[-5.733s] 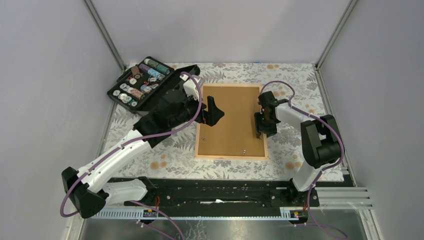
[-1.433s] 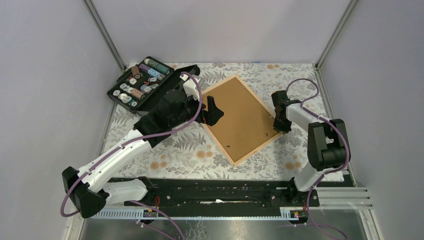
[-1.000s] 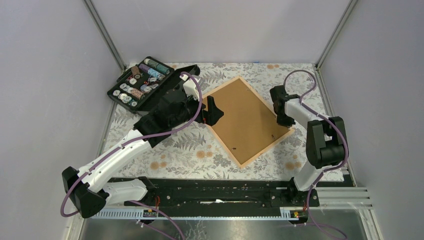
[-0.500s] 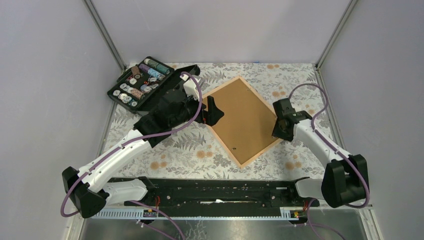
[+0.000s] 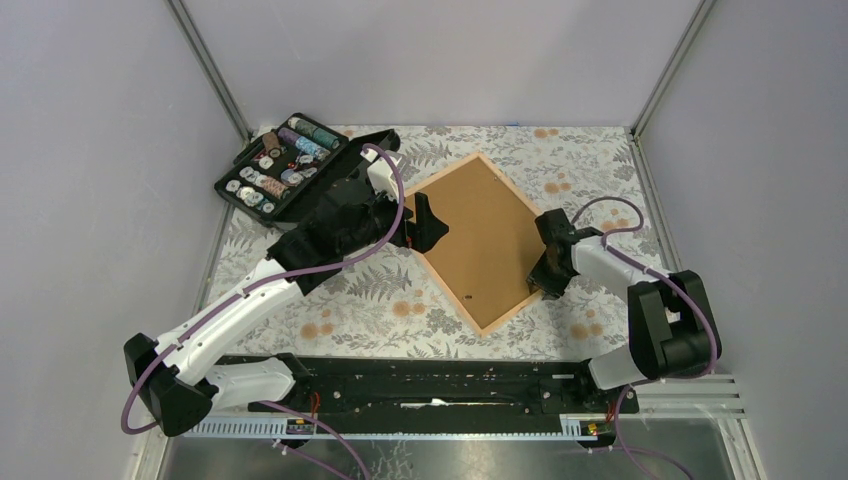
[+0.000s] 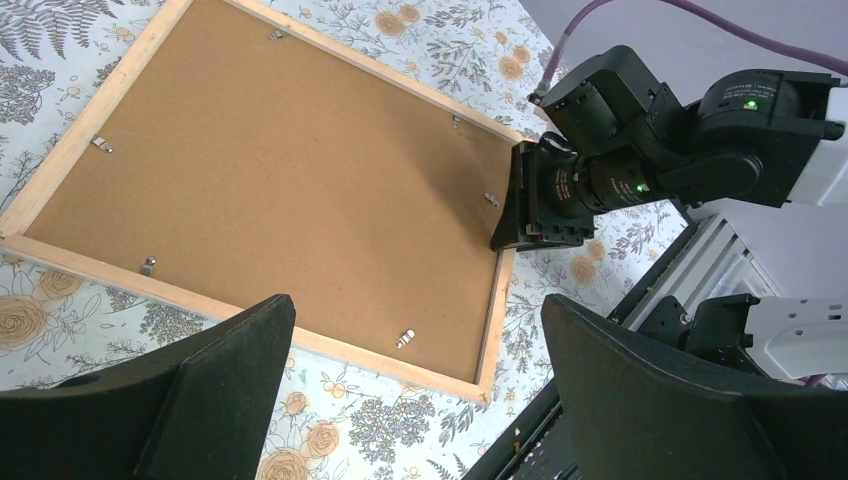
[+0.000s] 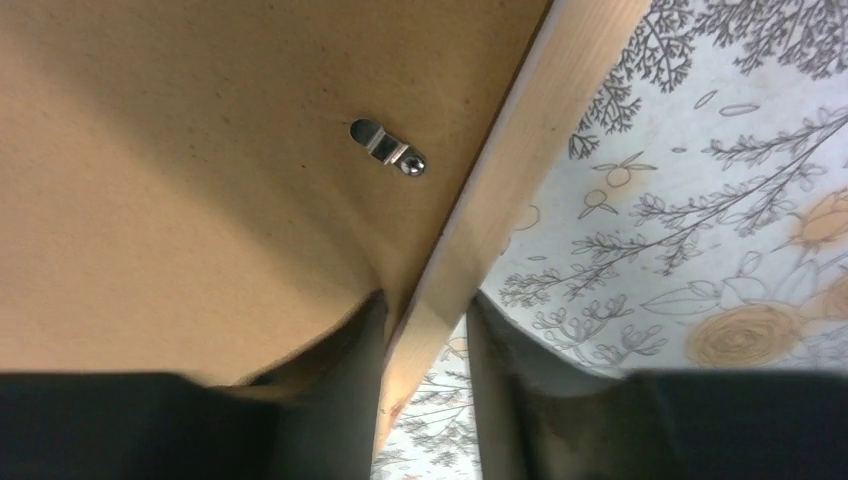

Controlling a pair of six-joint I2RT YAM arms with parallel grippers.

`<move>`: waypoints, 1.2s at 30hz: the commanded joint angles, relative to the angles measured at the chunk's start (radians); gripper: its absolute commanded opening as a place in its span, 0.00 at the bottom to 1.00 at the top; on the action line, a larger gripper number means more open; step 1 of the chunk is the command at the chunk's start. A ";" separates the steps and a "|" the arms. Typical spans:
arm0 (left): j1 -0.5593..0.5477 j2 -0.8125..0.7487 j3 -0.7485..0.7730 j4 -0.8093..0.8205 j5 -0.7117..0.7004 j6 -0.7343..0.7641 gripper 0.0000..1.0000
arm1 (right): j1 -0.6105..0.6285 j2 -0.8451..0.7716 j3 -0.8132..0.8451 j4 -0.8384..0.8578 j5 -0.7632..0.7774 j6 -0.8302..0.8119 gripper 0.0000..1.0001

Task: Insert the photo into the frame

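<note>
Far left on the table (image 5: 330,310), the black case (image 5: 283,165) lies open. It shows rows of round pieces and rolls, and any print on them is too small to read. Next comes the left arm, reaching in from the near left. Its tool (image 5: 425,222) hovers over the left corner of the frame (image 6: 350,350), fingers spread wide, nothing between them.

The frame itself lies flat in the middle of the table, turned like a diamond with one corner near and one far, back side up. A plain brown backing board (image 5: 480,235) fills it, with small metal clips (image 7: 390,148) along its edges.

Over to the right now: the right arm bends in from the near right, and its tool (image 5: 542,285) is down at the frame's near-right rail. The right wrist view gives it close. One finger (image 7: 345,370) sits on the board side, right against the pale wood. The other finger (image 7: 505,370) is on the cloth side, with a sliver of flowered cloth showing between it and the rail. So the jaws straddle the rail, parted, not clamped on it. From the left wrist view, a green light (image 6: 640,187) glows on the right arm's wrist.
</note>
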 commanded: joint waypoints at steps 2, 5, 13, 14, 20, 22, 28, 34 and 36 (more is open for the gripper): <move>0.006 -0.035 0.013 0.035 0.014 -0.001 0.99 | -0.008 0.072 0.000 0.026 0.067 -0.057 0.03; 0.006 -0.038 0.015 0.038 0.025 -0.003 0.99 | -0.007 0.080 0.026 -0.026 0.240 -0.120 0.00; 0.005 -0.034 0.013 0.040 0.029 -0.006 0.99 | -0.007 0.001 0.033 0.134 0.381 -0.454 0.00; 0.006 -0.034 0.013 0.039 0.029 -0.007 0.99 | -0.007 -0.017 0.030 0.160 0.367 -0.506 0.00; 0.005 -0.030 0.011 0.039 0.027 -0.007 0.99 | -0.007 -0.079 0.023 0.246 0.009 -0.667 0.00; 0.005 -0.028 0.011 0.039 0.027 -0.009 0.99 | -0.007 -0.104 0.004 0.283 -0.103 -0.672 0.00; 0.005 -0.026 0.011 0.040 0.026 -0.009 0.99 | -0.007 -0.061 0.016 0.288 -0.117 -0.676 0.00; 0.005 -0.021 0.008 0.039 0.016 -0.006 0.99 | -0.008 -0.007 0.082 0.283 -0.035 -0.593 0.00; 0.006 -0.019 0.010 0.039 0.012 -0.004 0.99 | -0.009 0.009 0.104 0.278 -0.041 -0.585 0.00</move>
